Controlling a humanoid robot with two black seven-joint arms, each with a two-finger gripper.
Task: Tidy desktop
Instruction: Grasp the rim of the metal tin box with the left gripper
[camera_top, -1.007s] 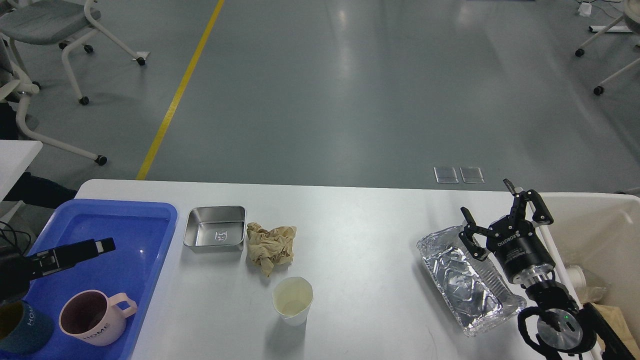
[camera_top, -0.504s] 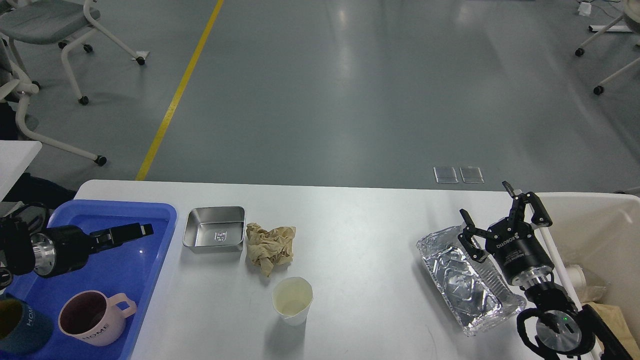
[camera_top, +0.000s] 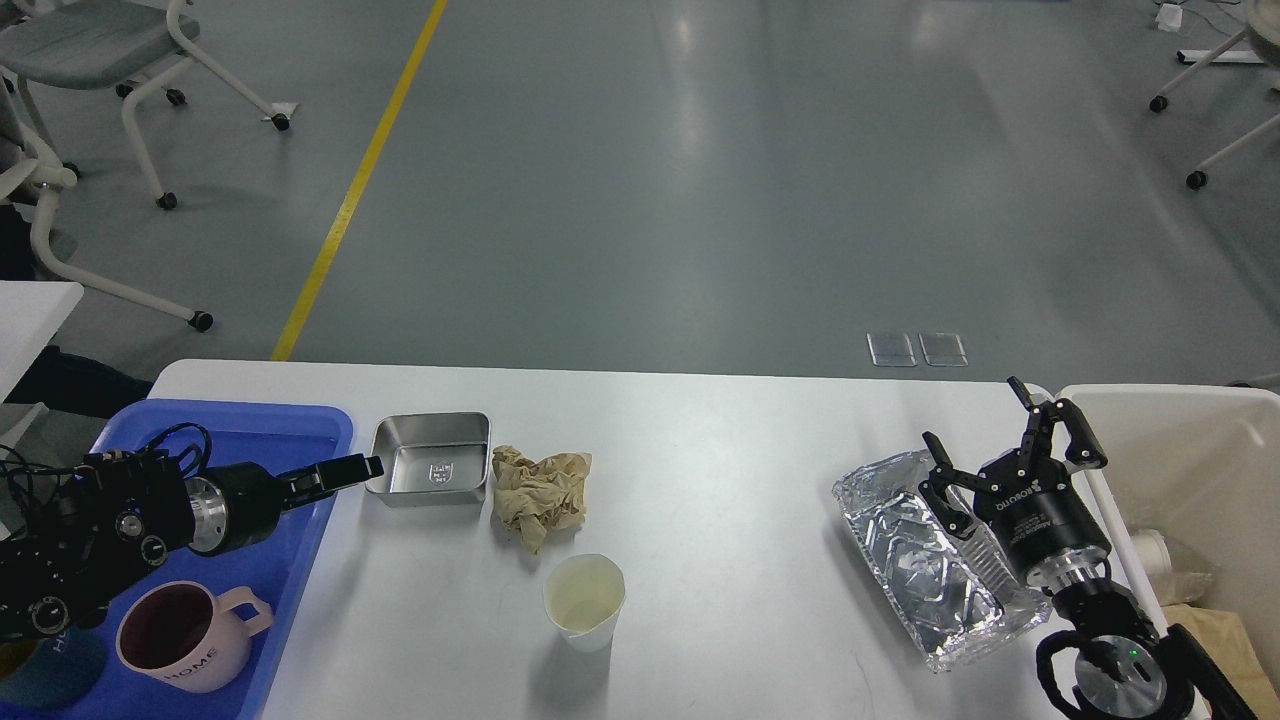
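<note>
The white desktop (camera_top: 720, 470) holds a small steel tray (camera_top: 430, 458), a crumpled brown paper (camera_top: 540, 495), a paper cup (camera_top: 585, 600) and a crinkled foil container (camera_top: 925, 555). My left gripper (camera_top: 345, 470) reaches from over the blue tray's right edge, its tip at the steel tray's left rim. It is seen side-on, so its fingers cannot be told apart. My right gripper (camera_top: 973, 413) is open and empty, fingers spread, at the far right end of the foil container.
A blue tray (camera_top: 290, 425) at the left holds a pink mug (camera_top: 185, 635) and a dark blue mug (camera_top: 40, 668). A cream-white bin (camera_top: 1190, 440) with trash stands past the desktop's right edge. Office chairs stand on the floor beyond.
My left arm has swung right, from over the blue tray's middle to the steel tray's left rim. My right gripper has sunk slightly and stays open.
</note>
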